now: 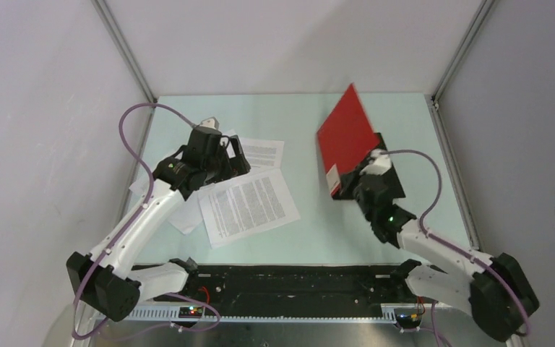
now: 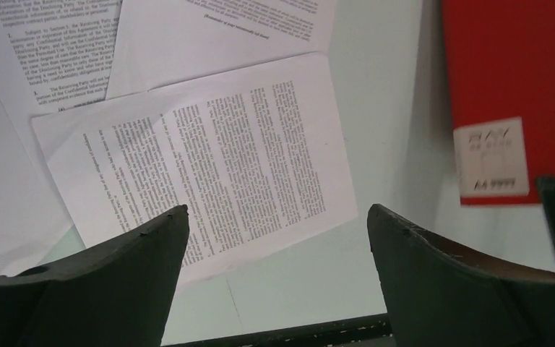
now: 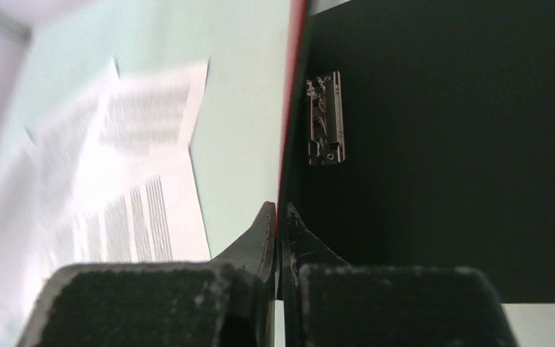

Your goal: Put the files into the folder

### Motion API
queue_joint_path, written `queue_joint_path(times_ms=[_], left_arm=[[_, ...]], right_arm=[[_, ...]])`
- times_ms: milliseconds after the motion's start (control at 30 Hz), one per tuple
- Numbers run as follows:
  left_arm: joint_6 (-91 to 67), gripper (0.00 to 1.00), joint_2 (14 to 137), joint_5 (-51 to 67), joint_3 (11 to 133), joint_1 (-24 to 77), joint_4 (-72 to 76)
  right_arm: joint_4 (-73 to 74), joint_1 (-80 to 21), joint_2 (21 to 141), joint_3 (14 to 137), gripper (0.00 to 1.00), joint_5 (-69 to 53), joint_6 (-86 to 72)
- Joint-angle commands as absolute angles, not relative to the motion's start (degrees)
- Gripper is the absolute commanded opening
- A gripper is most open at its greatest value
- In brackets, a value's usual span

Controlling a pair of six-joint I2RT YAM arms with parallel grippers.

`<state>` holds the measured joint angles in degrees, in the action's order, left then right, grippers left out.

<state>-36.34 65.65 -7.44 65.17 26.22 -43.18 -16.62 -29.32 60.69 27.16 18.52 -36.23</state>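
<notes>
The files (image 1: 249,204) are a few white printed sheets lying loosely overlapped on the table's left half; they also show in the left wrist view (image 2: 217,166) and blurred in the right wrist view (image 3: 130,181). The folder (image 1: 345,137) stands on the right, its red cover lifted up, its black inside (image 3: 441,144) with a metal clip (image 3: 325,119) showing. My right gripper (image 3: 278,213) is shut on the red cover's edge and holds it raised. My left gripper (image 2: 274,217) is open and empty above the sheets, well away from the folder's white label (image 2: 493,157).
A black strip (image 1: 289,278) runs along the table's near edge between the arm bases. Metal frame posts (image 1: 126,50) and white walls close in the back and sides. The pale green table (image 1: 311,231) shows between sheets and folder.
</notes>
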Motion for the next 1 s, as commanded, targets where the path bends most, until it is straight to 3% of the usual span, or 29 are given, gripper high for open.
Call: queue_joint_path(times_ms=[0,200,333,533,667,800,867,967], left_arm=[[-38.65,0.98,67.0,-9.77,66.35,25.32,-43.74],[-38.1,0.98,67.77,-9.66,65.03,23.09,-44.28],[-36.95,0.98,67.36,-9.49,65.16,20.39,-44.89],[-34.99,0.98,66.53,-9.77,65.74,17.61,-45.8],[-33.83,0.98,66.41,-9.92,67.26,17.18,-46.03],[-32.81,0.98,66.75,-8.57,69.84,17.15,-46.28],[-32.57,0.98,66.99,-7.01,70.84,17.24,-46.22],[-32.9,0.98,68.17,-6.11,70.92,18.15,-46.09]], right_arm=[[0.59,-46.52,54.9,29.53,0.0,43.12,-15.06],[13.16,-70.74,63.9,37.49,0.03,58.76,-12.02],[18.91,-80.8,76.21,45.17,0.42,60.67,-14.64],[16.93,-86.66,80.54,51.85,0.77,51.96,-12.09],[17.93,-88.07,76.95,53.41,0.87,44.1,-12.43],[20.91,-87.47,73.39,55.28,0.9,35.94,-14.22],[22.93,-84.28,69.66,55.71,0.92,32.91,-16.54],[30.2,-71.48,67.11,58.68,0.93,29.24,-22.54]])
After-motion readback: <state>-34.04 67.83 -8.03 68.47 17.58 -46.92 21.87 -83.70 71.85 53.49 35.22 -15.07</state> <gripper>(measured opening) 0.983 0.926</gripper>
